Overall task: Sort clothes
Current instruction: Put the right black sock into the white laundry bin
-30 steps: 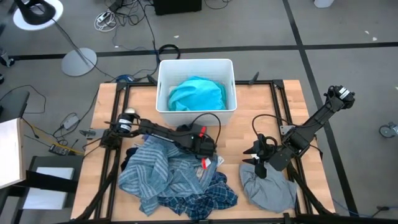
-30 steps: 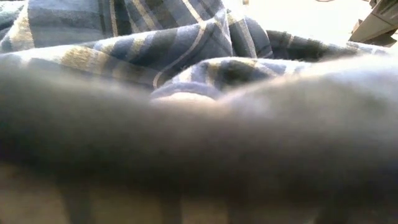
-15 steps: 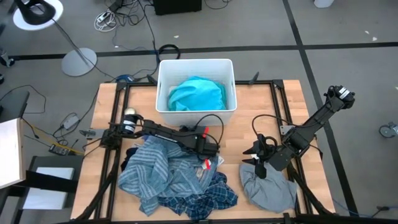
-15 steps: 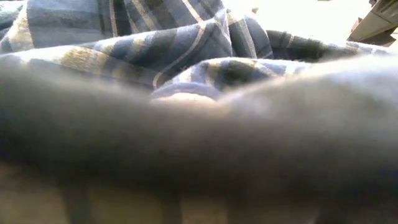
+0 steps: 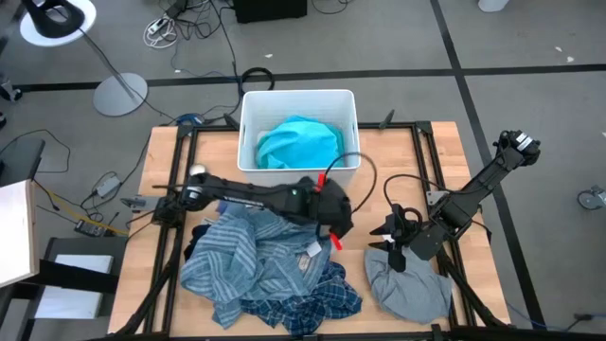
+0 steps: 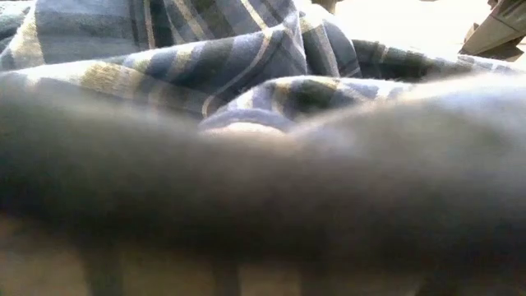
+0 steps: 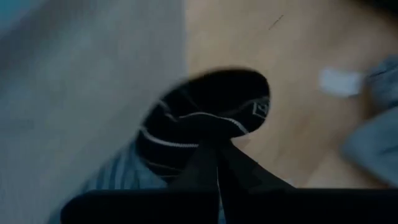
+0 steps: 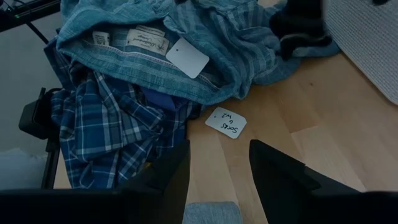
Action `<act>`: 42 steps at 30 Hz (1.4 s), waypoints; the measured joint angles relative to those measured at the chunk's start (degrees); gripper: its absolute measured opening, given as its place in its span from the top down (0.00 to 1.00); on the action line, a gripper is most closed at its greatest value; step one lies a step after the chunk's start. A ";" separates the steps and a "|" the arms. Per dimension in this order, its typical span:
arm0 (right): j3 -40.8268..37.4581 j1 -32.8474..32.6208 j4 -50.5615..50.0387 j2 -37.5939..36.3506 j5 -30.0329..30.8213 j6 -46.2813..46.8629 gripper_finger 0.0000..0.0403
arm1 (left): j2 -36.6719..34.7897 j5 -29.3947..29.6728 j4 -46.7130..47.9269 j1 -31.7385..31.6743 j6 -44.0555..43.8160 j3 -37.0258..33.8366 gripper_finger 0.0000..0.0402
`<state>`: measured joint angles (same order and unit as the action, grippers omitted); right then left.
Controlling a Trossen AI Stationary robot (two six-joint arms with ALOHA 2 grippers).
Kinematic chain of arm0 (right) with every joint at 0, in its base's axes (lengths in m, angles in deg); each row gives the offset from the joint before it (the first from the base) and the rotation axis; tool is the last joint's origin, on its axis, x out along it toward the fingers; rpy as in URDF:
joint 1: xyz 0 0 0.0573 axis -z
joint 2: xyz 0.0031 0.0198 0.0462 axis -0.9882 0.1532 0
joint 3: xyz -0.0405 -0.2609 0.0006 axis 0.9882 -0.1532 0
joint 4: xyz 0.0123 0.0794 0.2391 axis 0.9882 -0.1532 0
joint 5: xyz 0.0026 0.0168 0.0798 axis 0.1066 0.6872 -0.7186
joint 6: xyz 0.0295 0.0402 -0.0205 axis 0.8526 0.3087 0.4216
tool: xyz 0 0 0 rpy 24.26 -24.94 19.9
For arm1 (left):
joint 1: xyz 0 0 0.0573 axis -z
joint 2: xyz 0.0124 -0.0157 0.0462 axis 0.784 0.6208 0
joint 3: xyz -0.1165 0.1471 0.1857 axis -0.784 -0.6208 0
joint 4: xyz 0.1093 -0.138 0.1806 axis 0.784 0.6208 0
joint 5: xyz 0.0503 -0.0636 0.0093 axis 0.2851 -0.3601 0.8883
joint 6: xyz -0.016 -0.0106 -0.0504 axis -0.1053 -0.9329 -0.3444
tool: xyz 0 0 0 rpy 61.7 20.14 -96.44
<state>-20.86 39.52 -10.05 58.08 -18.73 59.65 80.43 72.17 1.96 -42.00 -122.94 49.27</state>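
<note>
My left gripper [image 5: 333, 220] is shut on a small dark garment with thin white stripes [image 7: 205, 118], in front of the white bin [image 5: 248, 104]. The same garment shows in the right wrist view [image 8: 298, 28]. A turquoise garment [image 5: 298, 142] lies in the bin. A blue-grey striped garment [image 5: 237, 251] and a plaid shirt [image 5: 322, 298] lie heaped on the table's near left. My right gripper [image 5: 398, 248] stands open over the far edge of a grey garment [image 5: 409, 289], with nothing between its fingers [image 8: 165, 180]. My left gripper pinches the dark garment's upper edge [image 7: 214, 127] between its two shut fingers [image 7: 202, 168]. The fingers come from above, pointing down. The garment hangs bunched below them, above the wooden table.
A white paper label [image 8: 226, 122] lies on bare wood between the heap and the grey garment. A tag [image 8: 182, 57] sticks out of the striped garment. Plaid cloth [image 6: 205, 66] fills the low view. A black frame runs along the table's edges.
My left gripper has shut on the dark garment at the heap's far right, then gone up and toward the table's right edge. The garment has come off the heap and hangs below it.
</note>
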 joint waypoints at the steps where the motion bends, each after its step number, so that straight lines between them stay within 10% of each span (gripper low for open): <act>1: 0.00 0.00 0.00 0.00 0.00 0.00 0.59 | 0.00 -0.13 0.04 -0.32 2.25 2.31 1.00; 23: 0.02 0.00 0.04 0.76 -0.59 0.07 0.60 | -10.05 -0.42 -0.92 -18.59 22.45 6.87 0.98; 42: 0.02 0.00 -0.07 0.76 -0.59 0.00 0.60 | -10.10 -5.93 6.00 -16.40 27.62 7.35 0.67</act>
<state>-20.83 39.52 -10.12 58.84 -19.31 59.65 70.34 66.24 7.96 -58.41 -95.32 56.62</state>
